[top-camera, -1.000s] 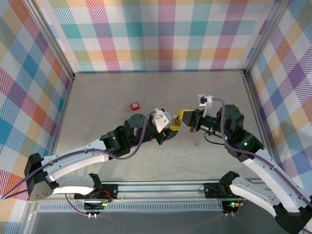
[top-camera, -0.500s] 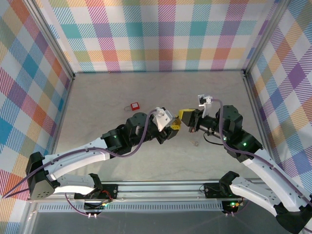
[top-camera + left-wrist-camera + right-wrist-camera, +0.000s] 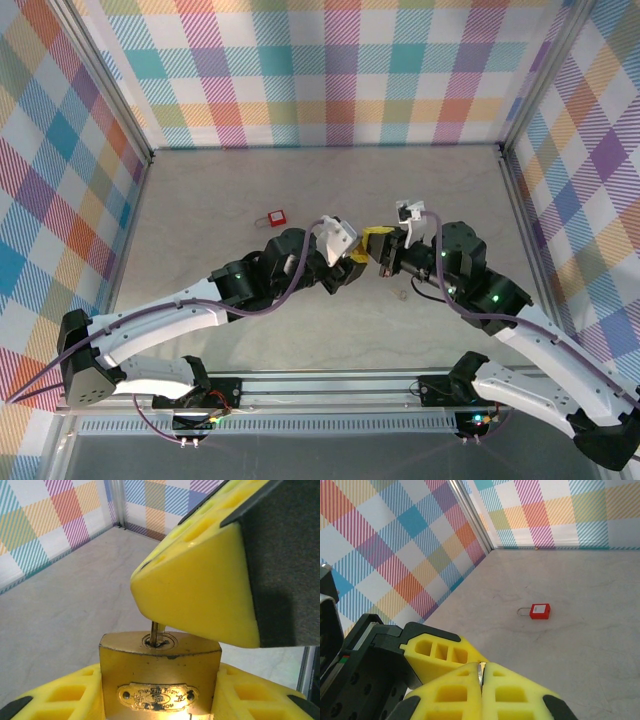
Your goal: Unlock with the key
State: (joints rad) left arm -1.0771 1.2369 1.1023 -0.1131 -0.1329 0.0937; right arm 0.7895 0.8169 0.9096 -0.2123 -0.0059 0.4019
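A brass padlock (image 3: 160, 675) stands upright, keyhole up, between the yellow fingers (image 3: 60, 697) of my left gripper (image 3: 160, 697), which is shut on its body. A thin metal key (image 3: 155, 632) sticks into the keyhole from above, held by my right gripper's yellow pads (image 3: 200, 580). In the right wrist view the key (image 3: 479, 672) shows as a sliver pinched between the shut pads of my right gripper (image 3: 481, 676), with a left gripper finger (image 3: 440, 652) just beyond. From above, the left gripper (image 3: 352, 262) and right gripper (image 3: 374, 242) meet mid-table.
A small red padlock (image 3: 277, 216) lies on the table to the back left of the grippers, also seen as the red padlock (image 3: 540, 611). A tiny pale object (image 3: 400, 295) rests on the table near the right arm. Plaid walls enclose the table on three sides.
The right gripper and the left gripper have moved only slightly, and the two still meet closely. The red padlock has not moved.
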